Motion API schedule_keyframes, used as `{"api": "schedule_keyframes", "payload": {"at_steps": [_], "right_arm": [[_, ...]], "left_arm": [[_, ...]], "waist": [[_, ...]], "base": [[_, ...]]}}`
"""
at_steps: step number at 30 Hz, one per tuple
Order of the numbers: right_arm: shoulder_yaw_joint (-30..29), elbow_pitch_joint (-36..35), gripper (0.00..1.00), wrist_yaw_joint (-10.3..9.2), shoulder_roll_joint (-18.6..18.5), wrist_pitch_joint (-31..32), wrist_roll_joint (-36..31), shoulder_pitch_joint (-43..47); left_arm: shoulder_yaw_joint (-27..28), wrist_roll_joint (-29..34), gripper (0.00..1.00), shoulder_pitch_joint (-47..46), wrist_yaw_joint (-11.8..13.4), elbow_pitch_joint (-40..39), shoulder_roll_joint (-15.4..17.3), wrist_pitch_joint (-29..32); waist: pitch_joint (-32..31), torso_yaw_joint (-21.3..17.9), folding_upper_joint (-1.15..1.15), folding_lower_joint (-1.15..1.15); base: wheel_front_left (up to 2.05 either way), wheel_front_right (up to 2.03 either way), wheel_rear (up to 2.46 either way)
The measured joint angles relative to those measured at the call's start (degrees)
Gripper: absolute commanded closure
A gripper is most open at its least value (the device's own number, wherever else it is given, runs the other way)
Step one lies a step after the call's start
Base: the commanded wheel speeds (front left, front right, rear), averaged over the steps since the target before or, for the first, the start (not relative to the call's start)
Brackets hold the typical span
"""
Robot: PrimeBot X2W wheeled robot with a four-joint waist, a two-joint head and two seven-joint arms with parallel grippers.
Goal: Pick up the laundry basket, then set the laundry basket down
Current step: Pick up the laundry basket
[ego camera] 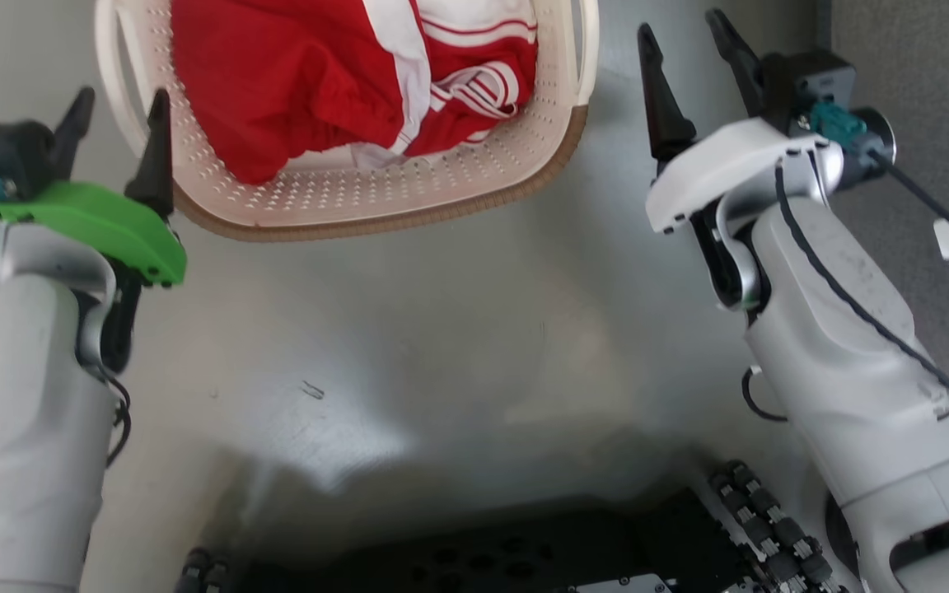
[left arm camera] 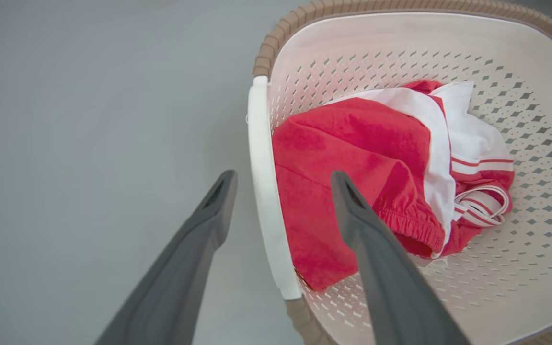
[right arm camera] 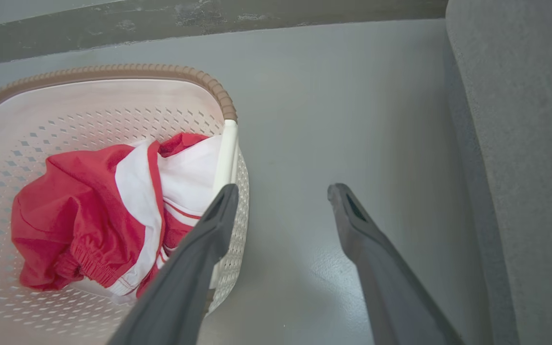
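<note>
**A:** Where is the basket?

**B:** The basket [ego camera: 343,188] stands on the grey floor [ego camera: 441,329], in front of the robot. Its brown rim is toward the robot. Red-and-white clothing [ego camera: 293,74] lies crumpled inside it.

**A:** And the left gripper?

**B:** The left gripper [ego camera: 122,99] is at the left side of the basket, and its fingers are spread wide. In the left wrist view they stand on both sides of the white left handle [left arm camera: 264,191]. One finger is outside the basket, over the floor. The other is inside the basket, over the clothing. The pictures do not tell whether a finger touches the handle.

**A:** What about the right gripper?

**B:** The right gripper [ego camera: 680,25] is just beside the right side of the basket, and its fingers are also spread. In the right wrist view one finger lies in front of the right handle [right arm camera: 228,153] and the wall of holes. The other is over the floor, outside the basket. It grips nothing.

**A:** Is something more around the basket?

**B:** A grey textured surface [right arm camera: 520,143] runs to the right of the basket, beyond the right gripper. The dark base [ego camera: 524,560] of the robot is nearer to the camera than the basket.
</note>
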Motion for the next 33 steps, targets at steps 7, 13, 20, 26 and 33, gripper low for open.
{"api": "schedule_keyframes", "payload": {"at_steps": [7,13,20,26,33], "right_arm": [[3.85,2.34,0.0,0.55,-0.04,0.2,4.23,-4.56],[7.78,5.08,0.0,0.62,-0.08,0.93,7.02,-8.22],[10.92,8.88,0.0,0.56,-0.1,3.07,10.16,-11.92],[12.69,12.72,0.0,0.49,-0.21,5.65,12.74,-14.2],[15.05,15.69,0.0,0.38,-0.23,8.55,15.6,-17.64]], "left_arm": [[-0.64,-0.56,0.0,-5.33,-0.71,3.94,-0.02,0.83],[-0.88,-0.63,0.0,-9.06,-1.19,8.2,-0.23,1.48],[-1.55,-1.64,0.0,-12.95,-1.48,12.83,-1.09,3.41],[-2.4,-2.42,0.0,-16.12,-1.79,16.49,-2.48,4.95],[-3.01,-2.6,0.0,-18.79,-1.93,20.57,-3.48,6.16]], "waist": [[2.47,-0.19,0.0,0.0],[3.5,0.54,0.0,-0.01],[4.11,1.23,0.0,0.0],[4.57,1.75,0.0,0.0],[5.09,2.46,0.0,0.0]], "base": [[0.0,0.0,0.0],[0.0,0.0,0.0],[0.0,0.0,0.0],[0.0,0.0,0.0],[0.0,0.0,0.0]]}}
